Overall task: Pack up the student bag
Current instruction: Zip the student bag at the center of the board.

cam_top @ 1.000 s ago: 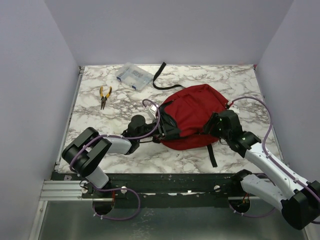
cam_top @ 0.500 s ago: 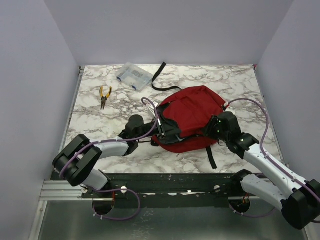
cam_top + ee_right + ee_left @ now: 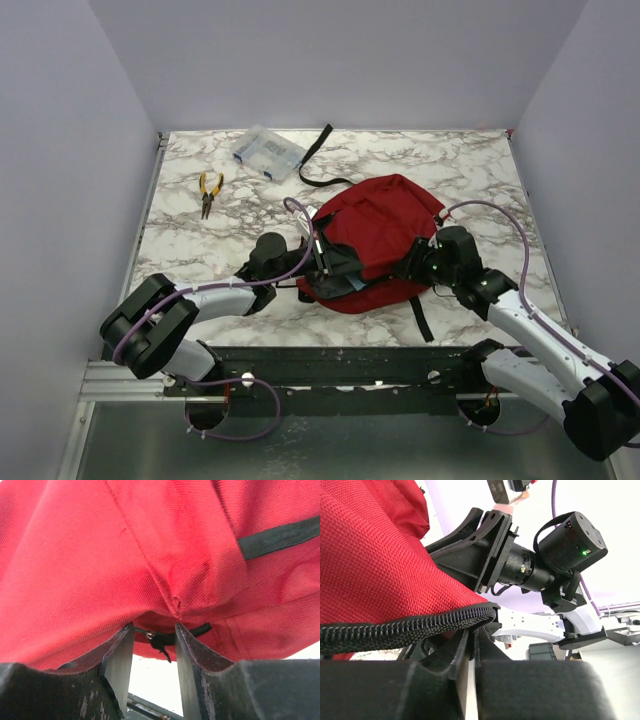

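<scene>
The zip edge (image 3: 410, 625) is clenched in the left gripper (image 3: 470, 636), the right gripper (image 3: 152, 630) is still closing, with nothing held yet; the mouth is best spread evenly

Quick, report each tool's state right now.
Left tool: closed, pinching the bag at its zip edge.
Right tool: partly open and closing at the bag's red cloth, not gripping anything yet.

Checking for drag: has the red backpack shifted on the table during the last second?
Yes: the red backpack slid toward the near edge of the table, slightly leftward.
</scene>
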Robot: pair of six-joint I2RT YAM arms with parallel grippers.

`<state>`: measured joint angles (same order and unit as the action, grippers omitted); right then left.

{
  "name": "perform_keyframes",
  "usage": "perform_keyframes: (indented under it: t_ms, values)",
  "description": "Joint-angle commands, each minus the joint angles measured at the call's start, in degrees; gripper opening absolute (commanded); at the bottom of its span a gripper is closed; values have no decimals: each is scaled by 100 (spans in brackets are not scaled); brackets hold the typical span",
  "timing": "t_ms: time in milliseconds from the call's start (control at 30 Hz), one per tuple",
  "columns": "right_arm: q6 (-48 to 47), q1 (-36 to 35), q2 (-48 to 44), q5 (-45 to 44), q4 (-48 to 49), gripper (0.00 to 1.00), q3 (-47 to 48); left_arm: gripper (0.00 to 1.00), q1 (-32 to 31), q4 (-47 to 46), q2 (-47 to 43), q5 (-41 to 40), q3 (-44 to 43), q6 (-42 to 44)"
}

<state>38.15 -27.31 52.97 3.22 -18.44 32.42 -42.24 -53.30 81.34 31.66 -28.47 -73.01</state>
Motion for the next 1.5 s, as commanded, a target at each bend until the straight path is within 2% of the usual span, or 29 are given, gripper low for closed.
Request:
perform_keyframes:
  t_ms: [0,67,100,200,567,867,933,1133,1233,1333,1467]
  values:
    - [96,6,-171,551,76,39,-174,20,-35,-82,-19,133,187,49]
    - [94,11,-162,581,30,27,-185,35,-32,-84,-89,61,303,88]
    - [79,9,-156,594,-3,22,-184,39,-32,-80,-135,15,394,117]
    - [33,8,-185,555,-178,1,-118,45,59,-74,-255,-66,653,199]
    - [191,11,-779,829,-1153,1,729,56,154,-16,-392,-335,1314,775]
    - [21,11,-1009,825,-1459,1,1154,60,147,118,-840,-247,1545,1149]
    - [-111,9,-939,1210,-1253,1,1006,60,150,133,-1067,-245,1691,1255]
    - [-232,-1,-440,3315,-228,1,418,60,111,171,-1852,-26,2186,1687]
    - [-205,-2,-232,3668,-24,1,298,59,-157,285,-2262,-6,2208,2119]
    - [-319,-1,-134,3519,-173,1,356,60,-659,519,-2740,-460,2113,2620]
    - [-354,0,-147,3077,-378,15,417,63,-1554,1734,-3121,-1646,1537,3771]
